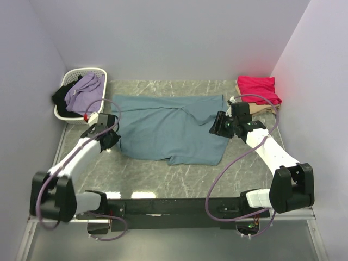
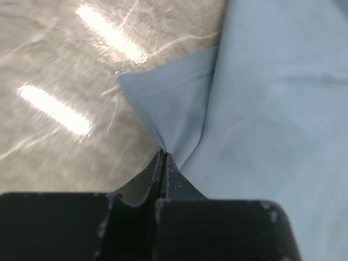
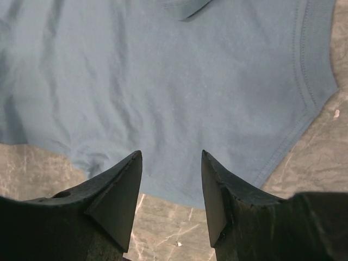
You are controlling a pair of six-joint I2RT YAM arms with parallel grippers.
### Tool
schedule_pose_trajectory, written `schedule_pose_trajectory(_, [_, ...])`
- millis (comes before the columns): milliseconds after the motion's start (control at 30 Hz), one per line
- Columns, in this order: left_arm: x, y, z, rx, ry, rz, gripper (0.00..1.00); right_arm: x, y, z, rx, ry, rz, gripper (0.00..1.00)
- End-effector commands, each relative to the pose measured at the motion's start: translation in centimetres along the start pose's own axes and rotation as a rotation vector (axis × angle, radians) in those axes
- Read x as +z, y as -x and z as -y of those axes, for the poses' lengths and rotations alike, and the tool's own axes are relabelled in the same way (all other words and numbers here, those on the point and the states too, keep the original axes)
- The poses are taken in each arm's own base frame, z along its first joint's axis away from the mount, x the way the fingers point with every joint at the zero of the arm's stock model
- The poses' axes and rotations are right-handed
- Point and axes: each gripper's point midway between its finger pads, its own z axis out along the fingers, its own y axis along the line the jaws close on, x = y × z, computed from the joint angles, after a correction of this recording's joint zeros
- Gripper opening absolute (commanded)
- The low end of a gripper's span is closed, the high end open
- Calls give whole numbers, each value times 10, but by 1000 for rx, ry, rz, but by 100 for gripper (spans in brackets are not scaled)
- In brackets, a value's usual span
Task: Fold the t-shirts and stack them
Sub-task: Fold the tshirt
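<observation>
Top external view shows a grey marbled worktop [image 1: 163,179] with a teal-blue t-shirt [image 1: 174,128] spread across its middle, mostly flat, with a crease running through it and its near edge uneven. At the far left corner stands a white slatted basket [image 1: 87,69] holding a purple cloth [image 1: 81,92] and a black cloth [image 1: 61,98] that hangs over its side. At the far right corner a crimson-pink t-shirt [image 1: 258,87] lies folded on top of a beige t-shirt [image 1: 263,109], of which only a strip shows underneath. The left fingers [image 1: 111,141] sit at the left edge of the teal-blue t-shirt; in the left wrist view they [image 2: 174,182] are pressed together on a raised pinch of its hemmed corner, the cloth [image 2: 261,109] running up from the tips. The right fingers [image 1: 217,125] are at the shirt's right edge; the right wrist view shows them [image 3: 122,185] standing apart, gripping nothing, with the stitched hem of the cloth [image 3: 163,81] just beyond the tips.
</observation>
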Motion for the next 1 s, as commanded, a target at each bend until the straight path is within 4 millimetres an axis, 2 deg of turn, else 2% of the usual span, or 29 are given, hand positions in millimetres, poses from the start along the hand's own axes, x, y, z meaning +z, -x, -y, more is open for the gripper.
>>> schedule_pose_trajectory(0, [-36,-2,-26,-43,36,5,1,-5,5,-14,-27,50,19,55])
schedule_pose_trajectory(100, [-46,-4,-33,-54,39,2,1,-4,0,-15,-33,60,5,55])
schedule_pose_trajectory(200, [-49,-17,-46,-43,83,-28,1,-4,-4,-17,-43,60,-10,54])
schedule_pose_trajectory(267, [-52,-21,-41,-47,60,-44,1,-7,-5,-16,-48,56,-3,54])
schedule_pose_trajectory(467, [-67,-28,-42,-79,59,-41,1,-16,-4,-15,-52,44,16,55])
schedule_pose_trajectory(500, [-67,-27,-43,-78,63,-40,6,-16,-5,-16,-53,49,13,55])
schedule_pose_trajectory(533, [-66,-26,-43,-73,69,-35,27,-16,-5,-17,-55,55,11,55])
schedule_pose_trajectory(600, [-65,-25,-43,-56,82,-36,46,-16,-5,-16,-60,49,7,55])
schedule_pose_trajectory(633, [-64,-22,-43,-54,87,-23,83,-16,-7,-13,-60,39,-3,55])
schedule_pose_trajectory(667, [-64,-19,-44,-47,100,-14,93,-16,-6,-11,-61,24,1,55])
schedule_pose_trajectory(700, [-69,-9,-39,-47,89,11,98,-16,-7,-9,-60,15,0,56])
schedule_pose_trajectory(767, [-75,8,-25,-42,35,62,100,-18,-10,-7,-61,4,-8,57])
schedule_pose_trajectory(833, [-86,28,-1,-20,-65,113,99,-18,-15,-4,-57,-4,-26,57])
schedule_pose_trajectory(867, [-91,38,23,-21,-172,140,99,-18,-16,-4,-56,-2,-30,57])
schedule_pose_trajectory(900, [-96,46,35,3,-221,160,99,-16,-21,-4,-53,3,-47,57])
schedule_pose_trajectory(967, [-93,48,60,33,-303,147,99,-13,-25,-1,-46,-1,-52,57])
